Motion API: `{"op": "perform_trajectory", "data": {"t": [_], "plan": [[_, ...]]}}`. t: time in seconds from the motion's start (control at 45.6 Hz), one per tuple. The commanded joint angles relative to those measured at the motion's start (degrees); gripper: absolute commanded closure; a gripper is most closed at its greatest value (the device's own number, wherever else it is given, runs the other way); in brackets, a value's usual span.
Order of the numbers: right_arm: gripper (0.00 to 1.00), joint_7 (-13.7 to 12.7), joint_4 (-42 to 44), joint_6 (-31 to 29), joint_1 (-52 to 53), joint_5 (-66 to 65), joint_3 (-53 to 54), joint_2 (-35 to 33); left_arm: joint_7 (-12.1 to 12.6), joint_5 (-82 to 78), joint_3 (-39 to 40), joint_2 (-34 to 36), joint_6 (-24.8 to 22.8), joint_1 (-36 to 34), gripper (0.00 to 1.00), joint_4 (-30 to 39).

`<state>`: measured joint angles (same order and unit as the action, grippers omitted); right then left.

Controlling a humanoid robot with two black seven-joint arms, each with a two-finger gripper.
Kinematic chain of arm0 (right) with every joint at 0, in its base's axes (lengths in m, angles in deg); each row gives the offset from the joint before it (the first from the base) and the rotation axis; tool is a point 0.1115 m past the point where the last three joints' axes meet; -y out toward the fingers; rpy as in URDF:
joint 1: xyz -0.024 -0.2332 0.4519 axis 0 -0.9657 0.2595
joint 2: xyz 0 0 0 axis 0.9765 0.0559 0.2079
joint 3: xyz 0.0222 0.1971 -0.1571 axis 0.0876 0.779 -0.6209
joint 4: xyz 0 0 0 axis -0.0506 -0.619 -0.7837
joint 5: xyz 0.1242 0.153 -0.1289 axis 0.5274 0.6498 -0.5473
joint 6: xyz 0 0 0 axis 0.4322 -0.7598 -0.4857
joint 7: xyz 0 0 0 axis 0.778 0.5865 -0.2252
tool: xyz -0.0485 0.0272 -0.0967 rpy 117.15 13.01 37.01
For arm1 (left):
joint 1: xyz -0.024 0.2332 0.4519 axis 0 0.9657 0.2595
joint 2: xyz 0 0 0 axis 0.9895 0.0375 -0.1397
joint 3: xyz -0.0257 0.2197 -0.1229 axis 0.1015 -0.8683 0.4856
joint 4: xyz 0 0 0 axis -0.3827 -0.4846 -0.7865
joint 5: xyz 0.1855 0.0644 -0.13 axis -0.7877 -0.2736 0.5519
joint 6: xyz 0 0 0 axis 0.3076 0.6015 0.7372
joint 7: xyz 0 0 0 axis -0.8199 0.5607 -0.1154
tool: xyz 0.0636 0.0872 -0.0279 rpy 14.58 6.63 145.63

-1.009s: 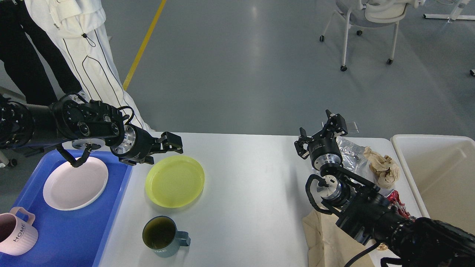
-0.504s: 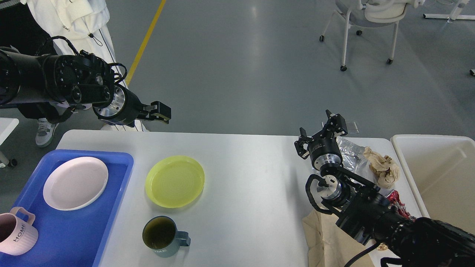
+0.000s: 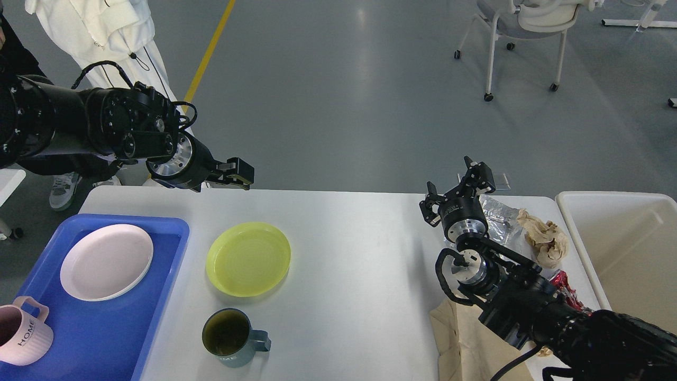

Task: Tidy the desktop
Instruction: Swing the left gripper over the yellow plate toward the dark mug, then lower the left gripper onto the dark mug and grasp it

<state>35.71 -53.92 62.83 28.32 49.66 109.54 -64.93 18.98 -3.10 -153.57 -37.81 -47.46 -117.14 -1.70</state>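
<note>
1. Blue tray (image 3: 158,296) at the desktop's (image 3: 359,275) left edge holds a white plate (image 3: 106,261) and a pink mug (image 3: 21,333).
2. Left gripper (image 3: 242,173) hovers over the far edge; grip unclear.
3. Yellow plate (image 3: 248,258) and dark mug (image 3: 230,337) sit mid-desktop.
4. Right gripper (image 3: 459,191), fingers spread, empty, is beside foil (image 3: 500,219) and crumpled paper (image 3: 545,241).
5. Cream bin (image 3: 624,248) stands rightmost.

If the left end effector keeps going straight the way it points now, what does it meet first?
The desktop: the left end effector points mostly downward, raised near the desktop far edge. Depth is unclear.
</note>
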Motion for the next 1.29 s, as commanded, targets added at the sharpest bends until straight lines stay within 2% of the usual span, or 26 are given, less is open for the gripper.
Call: {"op": "perform_trajectory", "data": {"t": [0.0, 0.702, 0.855, 1.053, 1.14, 1.206, 1.272], "plan": [[0.00, 0.0, 0.0, 0.0, -0.1, 0.0, 0.0, 0.0, 0.0, 0.0, 0.1, -0.3, 0.0, 0.3, 0.02, 0.0], [0.00, 0.0, 0.1, 0.0, 0.0, 0.1, 0.0, 0.0, -0.2, 0.0, 0.2, -0.4, -0.3, 2.0, 0.02, 0.3], [0.00, 0.0, 0.1, 0.0, 0.0, 0.1, -0.1, 0.0, -0.2, 0.0, 1.3, -0.4, -6.7, 2.6, 0.02, 2.5], [0.00, 0.0, 0.1, 0.0, 0.0, 0.0, 0.0, 0.0, 0.0, 0.0, 1.3, 0.0, -20.9, 2.6, 0.02, 2.5], [0.00, 0.0, 0.1, 0.0, 0.0, 0.0, 0.0, 0.0, 0.4, -0.3, 1.3, -0.6, -23.4, 3.0, 0.02, 2.5], [0.00, 0.0, 0.1, 0.0, 0.0, 0.0, 0.0, 0.0, 2.2, -1.0, 1.2, -0.8, -23.2, 4.8, 0.02, 3.1], [0.00, 0.1, 0.1, 0.0, 0.0, 0.1, 0.0, -0.1, 6.3, -1.5, 1.3, -1.5, -22.1, 5.7, 0.02, 4.5]]}}
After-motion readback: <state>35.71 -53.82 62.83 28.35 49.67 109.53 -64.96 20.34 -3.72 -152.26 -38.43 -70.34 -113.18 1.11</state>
